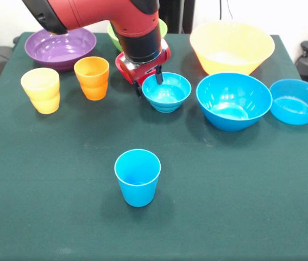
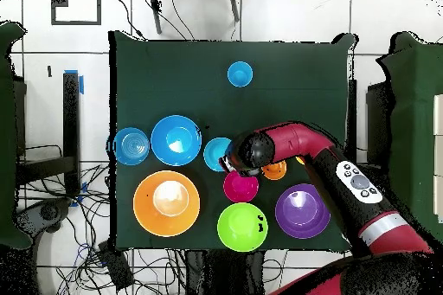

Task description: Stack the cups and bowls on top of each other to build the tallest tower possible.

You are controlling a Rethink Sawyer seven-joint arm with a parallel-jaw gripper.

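Observation:
A blue cup [image 1: 137, 176] [image 2: 240, 73] stands upright and alone in the middle of the cloth. My gripper [image 1: 148, 82] [image 2: 227, 163] is low over the left rim of the smallest blue bowl [image 1: 167, 92] [image 2: 215, 153], open, with one fingertip [image 1: 158, 76] inside the rim and the other outside it. Right behind the gripper sits the red bowl [image 1: 124, 68] [image 2: 240, 188]. The orange cup [image 1: 92, 77] [image 2: 274, 170] and yellow cup [image 1: 41, 89] stand to the left. No tower stands anywhere; every piece sits apart.
A bigger blue bowl [image 1: 233, 100] [image 2: 176, 139] and another blue bowl [image 1: 297, 100] [image 2: 131, 145] lie in a row right of the small one. The yellow-orange bowl [image 1: 231, 48] [image 2: 166, 202], green bowl [image 1: 162, 26] [image 2: 241, 227] and purple bowl [image 1: 60, 48] [image 2: 303, 211] line the far edge.

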